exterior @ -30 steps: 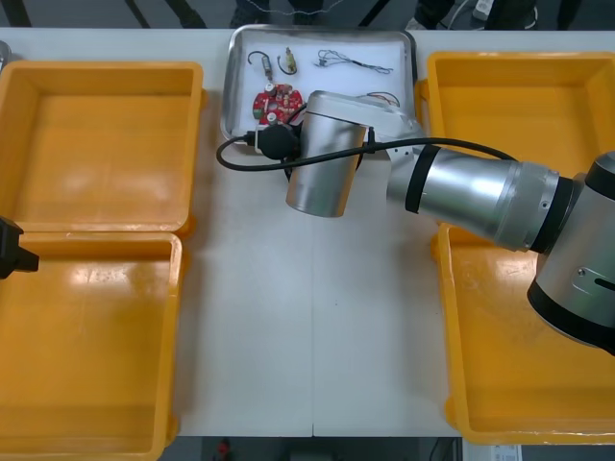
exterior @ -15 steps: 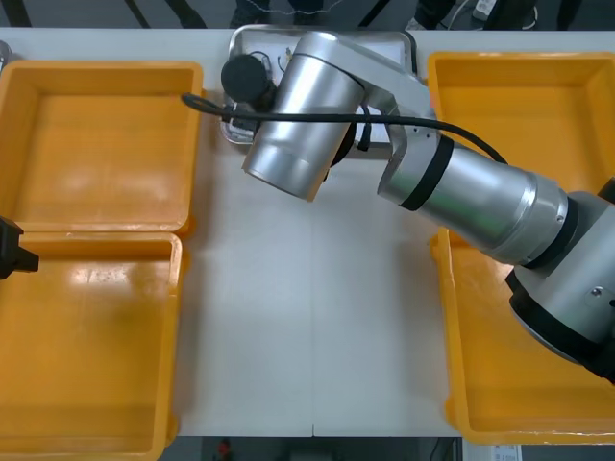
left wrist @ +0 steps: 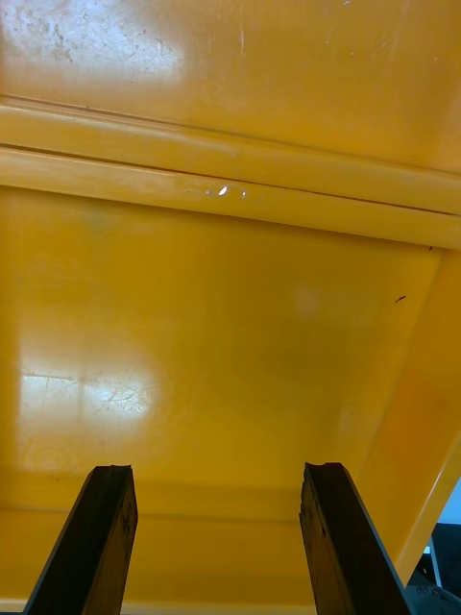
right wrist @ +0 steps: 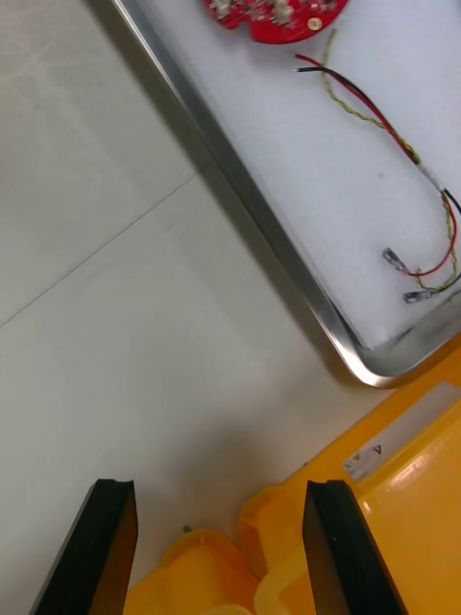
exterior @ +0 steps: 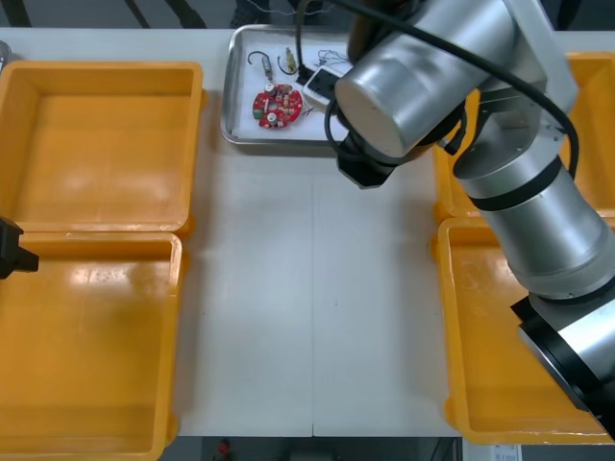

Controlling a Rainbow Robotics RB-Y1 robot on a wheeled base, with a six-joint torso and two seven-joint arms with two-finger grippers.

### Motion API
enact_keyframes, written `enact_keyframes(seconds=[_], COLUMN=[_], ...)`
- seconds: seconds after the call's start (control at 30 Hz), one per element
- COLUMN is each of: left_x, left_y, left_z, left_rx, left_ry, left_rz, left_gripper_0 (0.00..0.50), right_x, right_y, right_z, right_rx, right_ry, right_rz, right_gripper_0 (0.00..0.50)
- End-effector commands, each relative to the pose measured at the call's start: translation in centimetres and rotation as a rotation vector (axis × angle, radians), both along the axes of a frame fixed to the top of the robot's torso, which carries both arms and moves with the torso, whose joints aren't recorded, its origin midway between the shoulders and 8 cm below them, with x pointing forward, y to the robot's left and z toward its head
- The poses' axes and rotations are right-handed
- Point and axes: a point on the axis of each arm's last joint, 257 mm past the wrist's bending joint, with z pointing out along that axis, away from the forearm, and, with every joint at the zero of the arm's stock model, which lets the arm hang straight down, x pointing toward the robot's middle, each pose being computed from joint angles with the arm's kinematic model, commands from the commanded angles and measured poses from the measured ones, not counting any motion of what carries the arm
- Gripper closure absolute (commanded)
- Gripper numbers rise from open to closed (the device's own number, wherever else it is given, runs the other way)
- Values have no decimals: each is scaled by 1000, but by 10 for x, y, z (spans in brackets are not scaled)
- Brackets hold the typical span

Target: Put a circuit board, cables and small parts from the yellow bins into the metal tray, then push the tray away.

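Note:
The metal tray [exterior: 231, 115] lies at the table's far middle, white inside. In it are a round red circuit board [exterior: 276, 105] and two small metal parts [exterior: 258, 61]. My right arm [exterior: 413, 86] reaches over the tray's right part and hides it. In the right wrist view my right gripper [right wrist: 221, 548] is open with nothing between its fingers, above the table just off the tray's corner [right wrist: 384, 370]. A red and yellow cable [right wrist: 384, 125] lies in the tray beside the circuit board [right wrist: 274, 14]. My left gripper [left wrist: 216, 543] is open over a bare yellow bin [left wrist: 230, 317].
Two yellow bins [exterior: 96, 144] stand at the left and two [exterior: 519, 384] at the right, all bare inside as far as they show. The right bins' rims [right wrist: 288, 538] lie close under my right fingers. The left gripper [exterior: 14, 248] waits at the left edge between the two left bins.
My right arm has swung from over the tray's left side to its right, uncovering the circuit board. The tray and the left arm have not moved.

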Motion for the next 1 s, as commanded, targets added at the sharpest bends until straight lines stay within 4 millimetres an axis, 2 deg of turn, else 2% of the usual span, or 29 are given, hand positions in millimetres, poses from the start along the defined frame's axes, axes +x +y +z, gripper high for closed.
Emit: enact_keyframes(seconds=[0.03, 0.33, 0.7, 1.0], left_x=[-4, -4, -4, -4], left_y=[13, 13, 13, 13], left_z=[14, 14, 14, 14], left_rx=[75, 75, 75, 75], left_ry=[-22, -22, -22, -22], left_rz=[-52, -52, -52, -52], left_gripper_0=[0, 0, 0, 0], right_x=[-1, 0, -28, -43], right_y=[-23, -72, -139, -188], right_z=[18, 27, 0, -9], right_rx=[135, 260, 394, 441], right_ry=[-34, -86, -66, -30], right_rz=[-66, -224, -428, -502], right_gripper_0=[0, 0, 0, 0])
